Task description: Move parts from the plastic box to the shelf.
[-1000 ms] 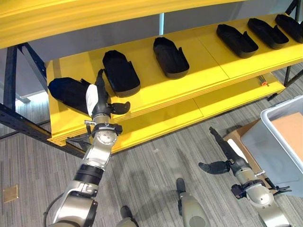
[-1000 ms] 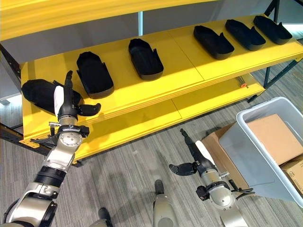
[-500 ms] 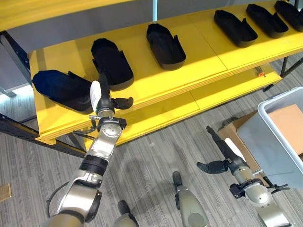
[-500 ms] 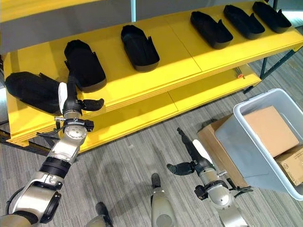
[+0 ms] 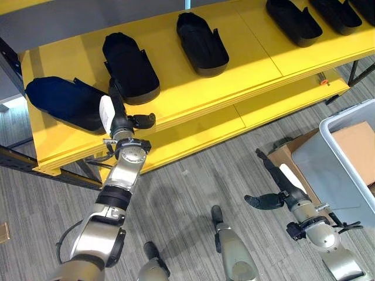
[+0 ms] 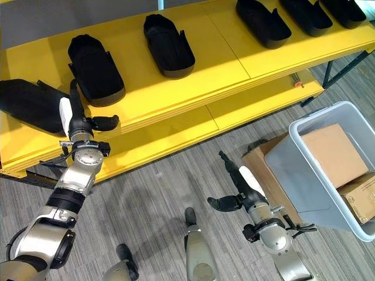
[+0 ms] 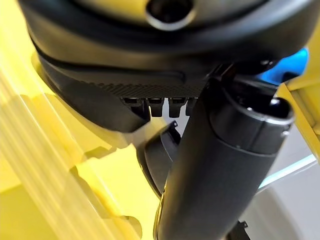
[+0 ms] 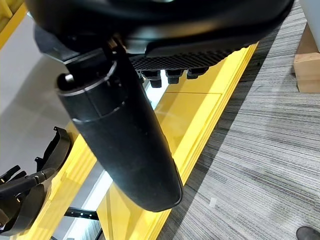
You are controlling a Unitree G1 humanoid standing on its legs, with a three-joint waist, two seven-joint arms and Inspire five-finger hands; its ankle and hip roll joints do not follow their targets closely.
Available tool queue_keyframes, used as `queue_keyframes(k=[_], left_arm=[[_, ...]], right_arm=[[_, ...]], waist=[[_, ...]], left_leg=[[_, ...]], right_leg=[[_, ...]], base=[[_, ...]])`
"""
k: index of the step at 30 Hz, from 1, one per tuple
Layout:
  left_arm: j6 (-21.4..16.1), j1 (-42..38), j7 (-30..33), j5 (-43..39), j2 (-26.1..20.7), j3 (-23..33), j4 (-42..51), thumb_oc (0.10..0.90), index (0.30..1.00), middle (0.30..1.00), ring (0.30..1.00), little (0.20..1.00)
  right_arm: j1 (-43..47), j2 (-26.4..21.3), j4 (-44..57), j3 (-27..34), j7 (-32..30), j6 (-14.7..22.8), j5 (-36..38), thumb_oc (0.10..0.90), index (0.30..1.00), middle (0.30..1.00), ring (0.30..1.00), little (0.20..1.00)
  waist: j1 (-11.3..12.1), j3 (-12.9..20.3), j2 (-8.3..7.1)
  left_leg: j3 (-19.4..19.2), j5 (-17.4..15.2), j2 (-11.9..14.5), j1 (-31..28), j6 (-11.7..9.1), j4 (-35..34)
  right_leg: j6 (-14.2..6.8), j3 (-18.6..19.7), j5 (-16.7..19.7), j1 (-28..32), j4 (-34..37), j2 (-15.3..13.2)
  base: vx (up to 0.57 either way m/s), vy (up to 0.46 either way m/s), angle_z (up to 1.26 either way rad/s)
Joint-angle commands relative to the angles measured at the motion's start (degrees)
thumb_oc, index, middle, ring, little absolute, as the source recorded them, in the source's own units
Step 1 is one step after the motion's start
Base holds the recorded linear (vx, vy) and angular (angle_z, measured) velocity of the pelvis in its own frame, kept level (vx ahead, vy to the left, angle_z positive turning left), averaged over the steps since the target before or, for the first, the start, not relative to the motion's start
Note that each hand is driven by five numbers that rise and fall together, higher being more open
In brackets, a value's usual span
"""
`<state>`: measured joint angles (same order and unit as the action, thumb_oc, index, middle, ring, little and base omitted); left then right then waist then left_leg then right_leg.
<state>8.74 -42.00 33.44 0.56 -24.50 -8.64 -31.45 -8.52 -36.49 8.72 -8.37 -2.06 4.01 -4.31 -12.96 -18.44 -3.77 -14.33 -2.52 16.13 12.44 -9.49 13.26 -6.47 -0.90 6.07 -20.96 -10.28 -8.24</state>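
Observation:
Several black moulded parts lie in a row on the yellow shelf: the leftmost part, a second part, a third and more at the far right. My left hand is open at the shelf's front edge, fingers straight up between the leftmost and second parts, thumb out to the right, holding nothing. My right hand hangs open over the floor, empty, just left of the grey plastic box. In the left wrist view a black part shows past the thumb.
The plastic box holds cardboard boxes, and a flat cardboard piece lies on the floor against it. A lower yellow shelf juts out beneath the upper one. Dark shelf frame bars run at the left. Grey carpet lies between the hands.
The whole view has shifted, so the camera moved. Both hands stay open and empty, the left still at the shelf's front edge beside the leftmost part.

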Motion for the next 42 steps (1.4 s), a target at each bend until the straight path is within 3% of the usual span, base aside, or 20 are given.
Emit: queue_keyframes(k=[1,12,25,42], left_arm=[[-4.49,-5.19,4.06,5.37,-6.42,1.08,5.07,0.9,1.0,1.0,1.0,1.0],[-4.47,-5.91,4.65,8.7,-8.97,1.74,5.48,0.9,1.0,1.0,1.0,1.0],[-2.83,-11.9,0.84,9.42,-9.7,-4.01,-6.59,0.9,1.0,1.0,1.0,1.0],[-2.64,-12.57,0.27,6.91,-11.43,-3.88,-14.56,0.9,1.0,1.0,1.0,1.0]], right_arm=[[1.51,-2.43,7.42,3.08,-2.94,6.17,1.28,0.9,1.0,1.0,1.0,1.0],[1.54,-3.17,7.22,3.59,-2.49,7.22,1.87,0.9,1.0,1.0,1.0,1.0],[0.98,-4.32,8.07,3.65,-2.76,7.92,1.8,0.9,1.0,1.0,1.0,1.0],[0.01,-5.35,8.67,3.63,-3.07,8.71,1.88,0.9,1.0,1.0,1.0,1.0]], waist=[[0.62,3.37,-0.32],[0.89,3.2,-0.69],[0.29,2.9,-1.35],[0.58,2.39,-1.64]], left_leg=[[3.02,-1.37,0.65,4.86,3.14,5.55],[3.4,-1.55,0.64,5.69,3.09,5.88],[3.74,-1.47,0.61,7.7,3.2,6.78],[4.09,-1.47,0.84,9.03,3.19,7.9]], right_leg=[[-2.02,-0.73,-10.1,0.33,-9.66,-2.94],[-2.09,-0.91,-10.02,-0.04,-9.72,-3.0],[-1.96,-0.78,-9.79,-1.92,-10.48,-2.76],[-1.88,-0.57,-9.72,-3.16,-11.13,-2.45]], base=[[0.01,-0.008,0.1],[0.0,0.003,0.04],[0.0,0.002,0.01],[0.0,0.0,0.0]])
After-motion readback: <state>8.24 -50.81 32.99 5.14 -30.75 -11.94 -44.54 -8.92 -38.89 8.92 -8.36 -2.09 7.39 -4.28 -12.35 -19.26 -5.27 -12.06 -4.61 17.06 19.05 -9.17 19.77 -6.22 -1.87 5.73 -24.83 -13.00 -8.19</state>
